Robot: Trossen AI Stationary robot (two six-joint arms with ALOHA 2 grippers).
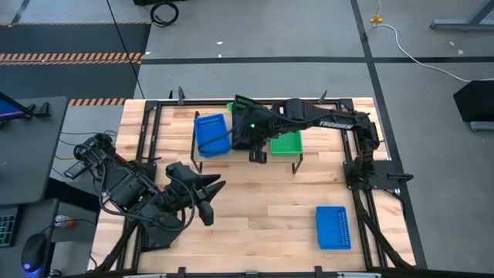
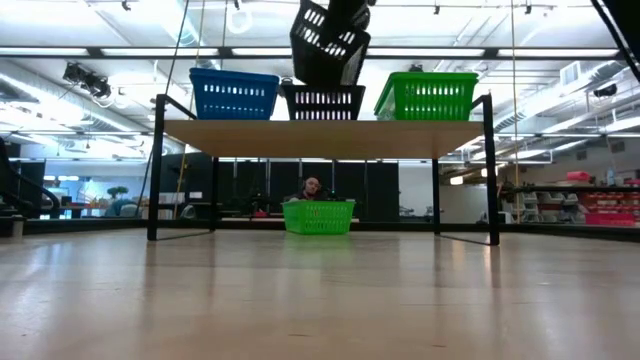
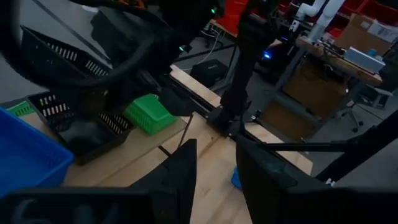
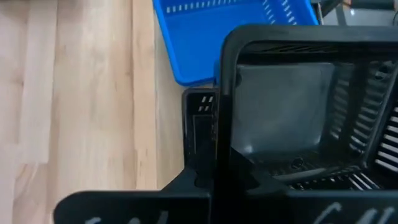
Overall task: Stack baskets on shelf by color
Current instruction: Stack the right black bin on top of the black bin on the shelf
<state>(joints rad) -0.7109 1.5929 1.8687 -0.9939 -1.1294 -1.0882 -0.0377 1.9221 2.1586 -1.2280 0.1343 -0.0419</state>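
right gripper is clenched on a tilted black mesh plastic basket just above the black one on the low wooden-plank shelf, so it could snag that rim while nesting; left gripper sits parted.

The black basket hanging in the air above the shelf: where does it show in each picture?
High view: the held black basket lies under the right arm, between blue and green.
Low view: top centre, tilted above another black one.
Left wrist view: upper left, above that one.
Right wrist view: fills the right side.
Shared landmark: the blue basket on the shelf, also seen at and.
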